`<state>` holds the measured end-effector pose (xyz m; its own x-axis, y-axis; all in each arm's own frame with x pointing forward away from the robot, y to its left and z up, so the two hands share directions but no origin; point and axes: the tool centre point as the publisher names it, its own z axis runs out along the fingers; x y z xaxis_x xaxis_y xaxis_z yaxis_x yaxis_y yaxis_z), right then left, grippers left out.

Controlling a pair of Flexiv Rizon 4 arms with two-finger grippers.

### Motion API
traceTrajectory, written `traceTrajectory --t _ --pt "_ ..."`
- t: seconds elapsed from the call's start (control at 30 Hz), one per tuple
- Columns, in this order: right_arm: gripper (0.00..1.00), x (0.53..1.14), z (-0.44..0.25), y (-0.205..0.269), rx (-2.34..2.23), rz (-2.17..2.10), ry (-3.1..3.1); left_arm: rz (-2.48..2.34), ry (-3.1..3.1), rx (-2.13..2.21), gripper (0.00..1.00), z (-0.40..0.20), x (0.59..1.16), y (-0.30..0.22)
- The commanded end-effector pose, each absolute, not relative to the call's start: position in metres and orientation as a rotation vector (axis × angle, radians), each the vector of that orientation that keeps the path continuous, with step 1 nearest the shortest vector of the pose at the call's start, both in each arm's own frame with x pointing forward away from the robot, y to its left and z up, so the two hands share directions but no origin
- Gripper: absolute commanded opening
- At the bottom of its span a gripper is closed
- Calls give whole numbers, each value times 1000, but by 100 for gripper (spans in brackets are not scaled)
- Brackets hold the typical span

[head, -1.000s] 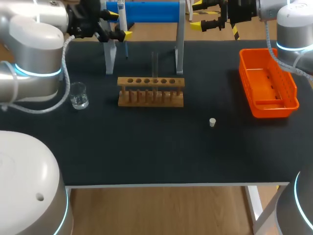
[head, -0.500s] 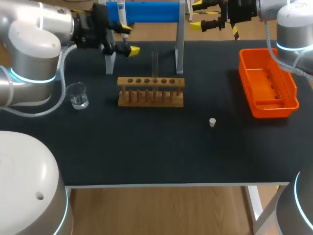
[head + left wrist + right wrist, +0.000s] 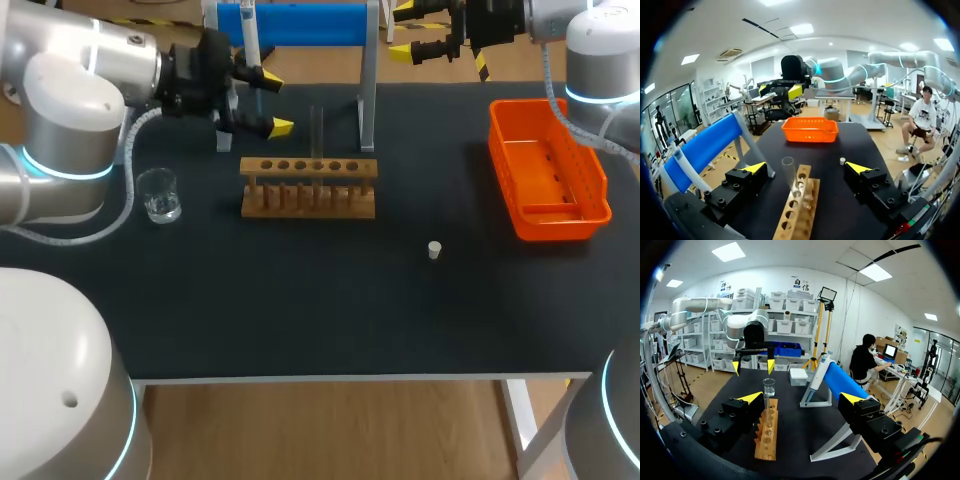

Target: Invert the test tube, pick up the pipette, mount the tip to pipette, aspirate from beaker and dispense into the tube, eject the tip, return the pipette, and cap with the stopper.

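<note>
My left gripper (image 3: 274, 102), jaws apart, sits upper left, the test tube (image 3: 316, 128) just right of it; my right gripper (image 3: 405, 32) is spread too.

No text, label, number or sign is showing legibly on the counter (image 3: 300, 310) or on anything standing on it.
</note>
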<state>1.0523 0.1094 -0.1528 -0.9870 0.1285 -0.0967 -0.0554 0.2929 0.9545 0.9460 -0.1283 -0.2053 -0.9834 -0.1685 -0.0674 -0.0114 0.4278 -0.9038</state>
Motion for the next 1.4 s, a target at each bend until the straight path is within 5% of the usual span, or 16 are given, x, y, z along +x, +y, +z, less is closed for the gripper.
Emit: traceTrajectory --t 0.03,1.4 --pt "100 1052 -152 108 67 1777 2403 -1609 2539 -147 100 -218 957 -140" --pt "100 1052 -152 108 67 1777 2403 -1601 2631 -46 100 -270 988 -187"
